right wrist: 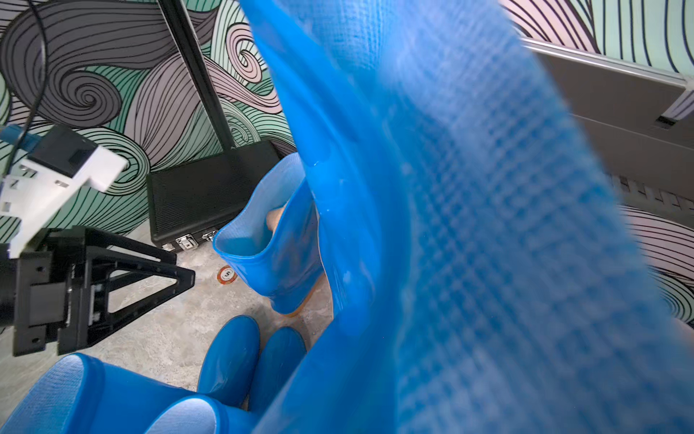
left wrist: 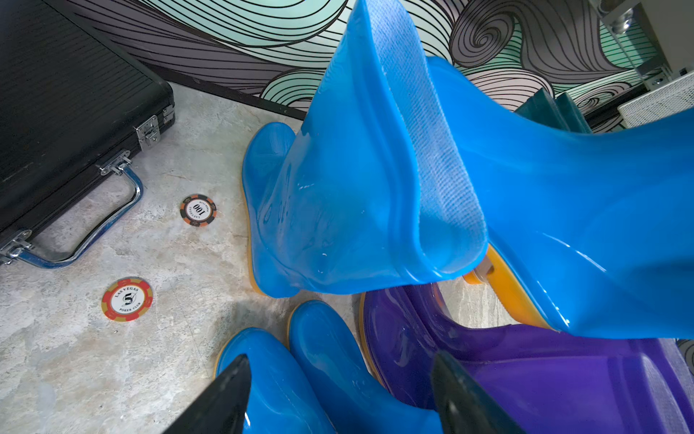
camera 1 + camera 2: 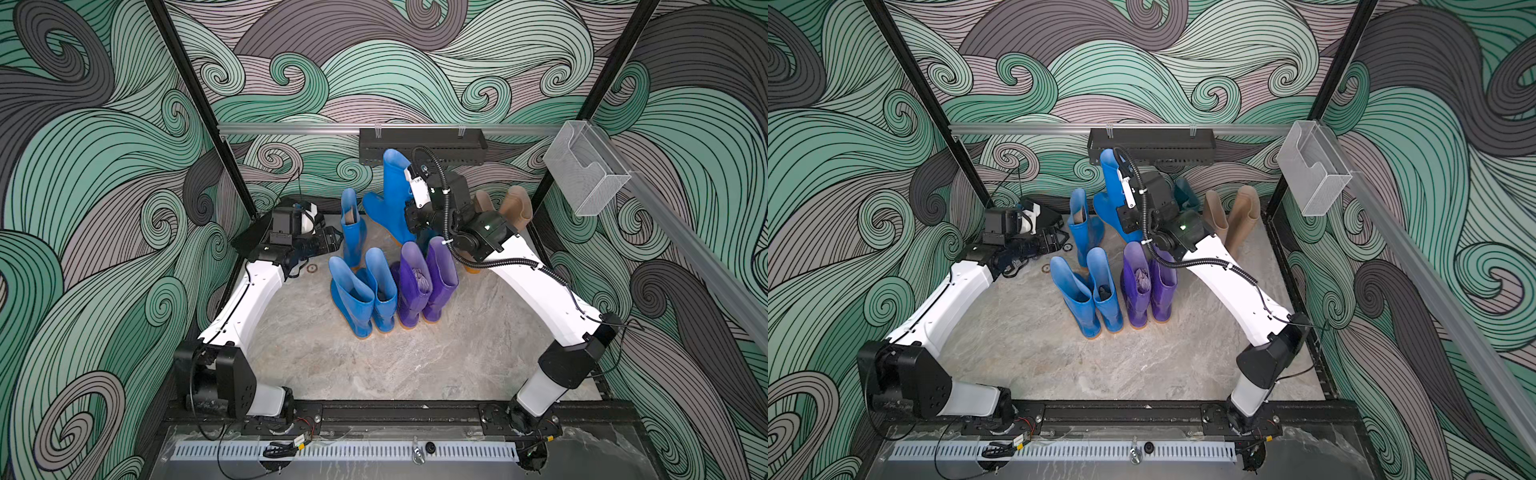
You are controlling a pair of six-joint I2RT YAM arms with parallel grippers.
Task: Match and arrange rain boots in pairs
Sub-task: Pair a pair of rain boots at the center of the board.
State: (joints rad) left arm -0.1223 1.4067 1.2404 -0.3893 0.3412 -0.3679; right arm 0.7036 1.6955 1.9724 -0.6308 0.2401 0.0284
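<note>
- Right gripper [image 3: 408, 210]: jaws closed on the shaft of the raised blue boot [image 3: 395, 195]. The boot hangs tilted at the back of the table [image 3: 374, 365], and the left wrist view shows its orange sole in the air above the purple pair [image 3: 424, 282].
- Left gripper [image 2: 340, 360]: jaws spread and empty, just beside the lone blue boot [image 3: 353, 232], which stands upright behind the blue pair [image 3: 365, 295].
- Already paired, by the look of it: the blue pair and the purple pair, side by side at the centre. The beige boots [image 3: 1233, 220] stand together at the far right. One teal boot [image 3: 1185, 193] shows behind the right arm; its partner cannot be made out.
- Step in hand, as judged: setting the raised boot down next to the lone blue one to make the second blue pair.
- To do it well: bring the shaft upright before lowering and keep the heel clear of the purple tops. Land the sole flat, toe the same way as its neighbour, close beside it without pushing it.
- The soft shaft is likely to flop, so the jaws should open only once the sole bears fully on the table. The empty gripper could steady the standing boot.
- Not part of the task: the black case [image 2: 67, 112] and two poker chips [image 2: 127, 298] nearby.
</note>
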